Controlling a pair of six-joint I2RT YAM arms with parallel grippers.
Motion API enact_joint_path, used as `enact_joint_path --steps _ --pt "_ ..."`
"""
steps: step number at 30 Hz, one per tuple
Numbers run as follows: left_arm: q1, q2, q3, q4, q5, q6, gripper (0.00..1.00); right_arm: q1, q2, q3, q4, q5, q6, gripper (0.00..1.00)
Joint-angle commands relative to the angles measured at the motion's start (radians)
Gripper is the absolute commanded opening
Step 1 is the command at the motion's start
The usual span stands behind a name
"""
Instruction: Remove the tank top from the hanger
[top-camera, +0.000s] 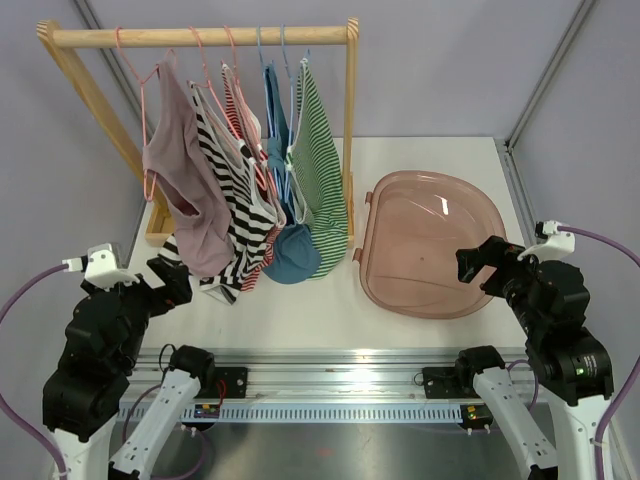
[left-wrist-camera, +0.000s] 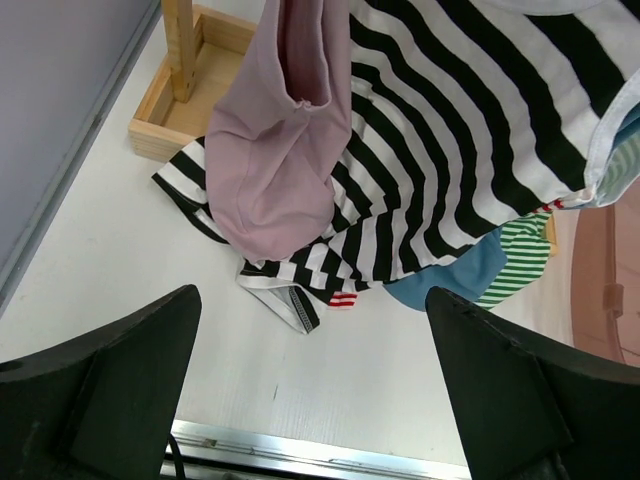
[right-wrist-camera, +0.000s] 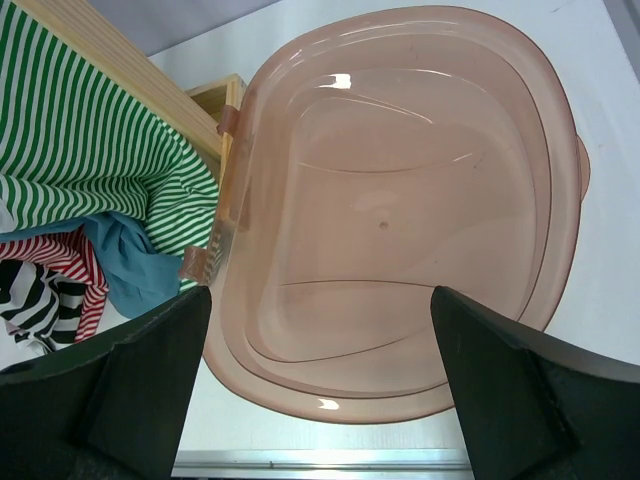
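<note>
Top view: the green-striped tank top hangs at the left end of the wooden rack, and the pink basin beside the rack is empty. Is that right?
Not quite. The green-striped tank top hangs at the right end of the wooden rack, nearest the pink basin; the mauve tank top is at the left end. The top external view shows this. The basin is indeed empty.

White tabletop (top-camera: 430, 160) under soft, even light, boxed in by grey-lilac wall panels (top-camera: 450, 60) at 9, 12 and 3 o'clock, joined by aluminium corner posts (top-camera: 543, 85). Wooden garment rack (top-camera: 200, 37) at 10 o'clock. Slotted aluminium rail (top-camera: 340, 365) along the edge at 6 o'clock.
</note>
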Motion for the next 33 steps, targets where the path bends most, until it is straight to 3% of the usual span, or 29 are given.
enact_joint_path --steps 1,6,9,13,22,27,33 --pt "-0.004 0.020 0.057 0.044 0.044 0.011 0.99 0.004 -0.015 0.000 0.055 0.001 -0.004 0.99" --pt "-0.004 0.059 0.126 0.024 -0.003 0.014 0.99 0.004 -0.038 -0.008 0.078 -0.020 0.002 1.00" --pt "-0.003 0.113 0.192 -0.011 -0.044 0.025 0.99 0.004 -0.047 -0.035 0.131 -0.141 0.001 0.99" --pt "-0.003 0.242 0.380 -0.034 -0.066 0.060 0.99 0.006 -0.049 -0.067 0.231 -0.401 0.021 1.00" --pt "-0.004 0.480 0.591 0.104 -0.152 0.186 0.99 0.004 0.025 -0.074 0.302 -0.557 0.059 0.99" --pt "-0.001 0.709 0.736 0.122 -0.209 0.206 0.99 0.004 0.059 -0.072 0.328 -0.692 0.065 0.99" --pt "0.120 0.823 0.758 0.250 -0.062 0.239 0.99 0.004 0.036 -0.078 0.343 -0.850 0.075 1.00"
